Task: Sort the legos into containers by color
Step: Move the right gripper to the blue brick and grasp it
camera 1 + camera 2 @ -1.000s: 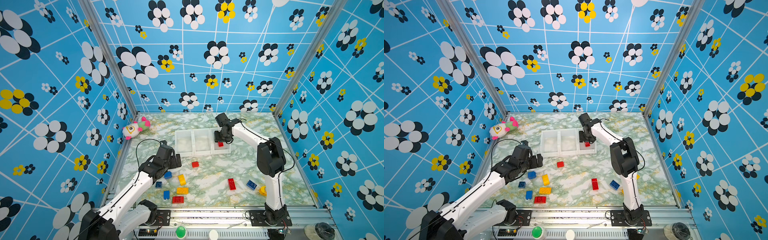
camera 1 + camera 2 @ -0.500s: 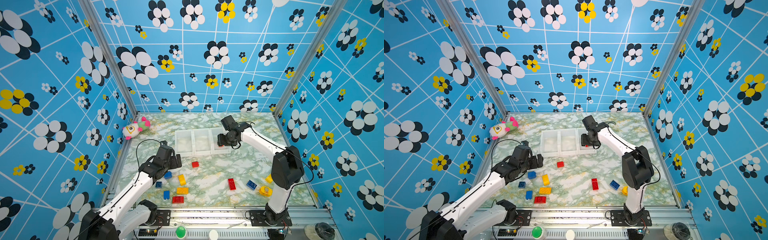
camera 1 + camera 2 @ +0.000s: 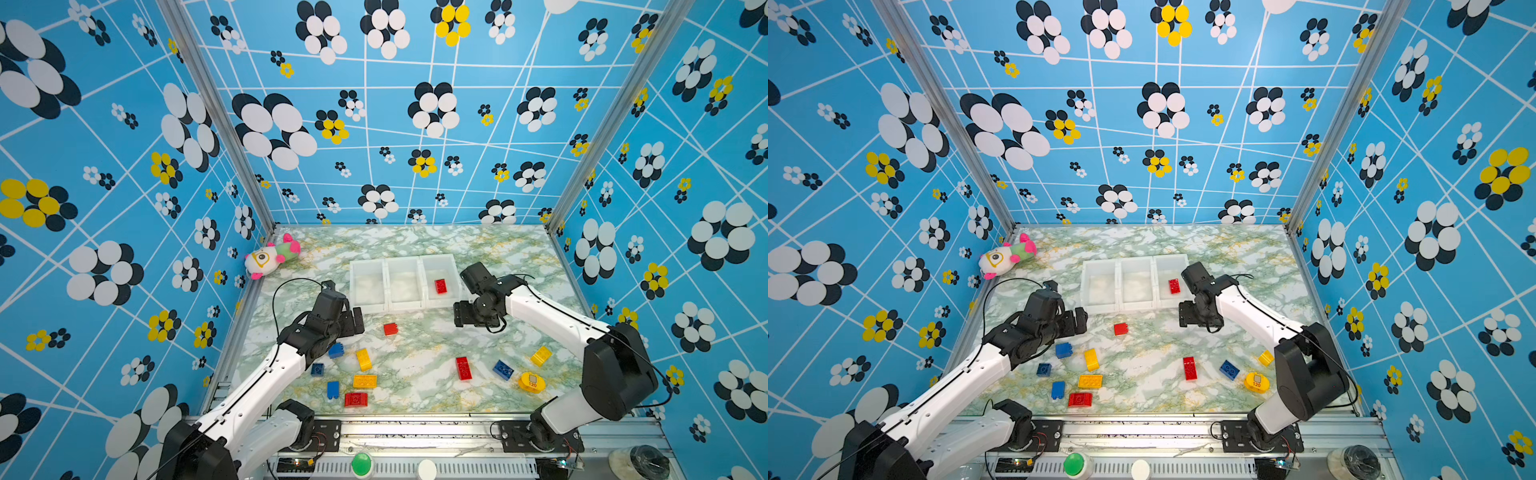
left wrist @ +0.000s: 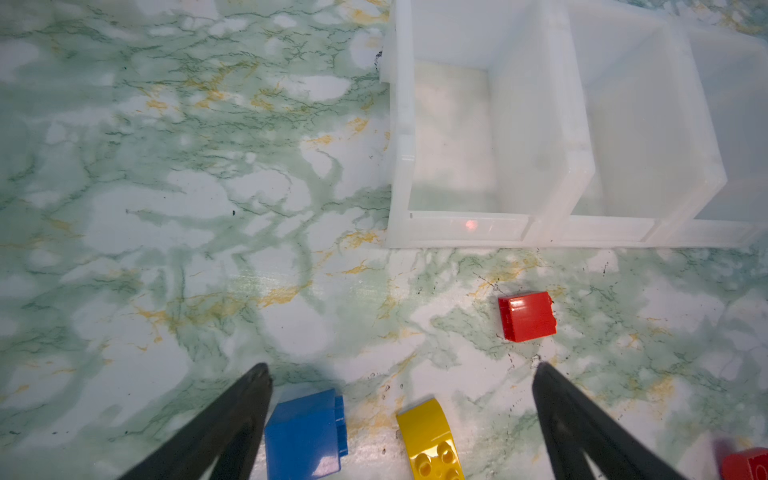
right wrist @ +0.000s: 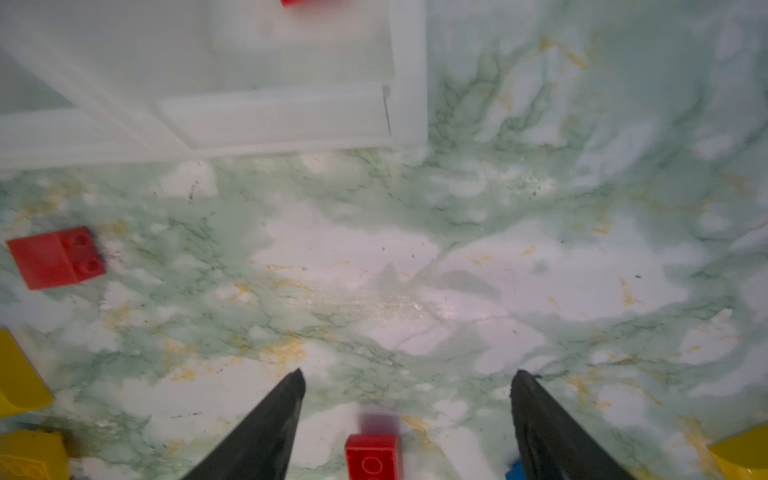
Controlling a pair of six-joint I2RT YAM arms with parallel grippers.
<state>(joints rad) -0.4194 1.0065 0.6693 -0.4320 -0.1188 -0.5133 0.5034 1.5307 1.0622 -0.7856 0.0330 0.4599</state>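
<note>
One red brick lies in the end bin. The other bricks lie on the worktop. They look light, hard and smooth, so pinch the flat sides. The left end effector and the right end effector are spread and empty.

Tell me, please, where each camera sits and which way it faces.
Top views: high at the front, looking down on the table, containers and legos; the left arm and right arm show whole.
Left wrist: on the left arm, looking down past the open left gripper at the containers and blue brick.
Right wrist: on the right arm, looking down past the open right gripper at the table.
Shared: both wrist views show the small red brick.
</note>
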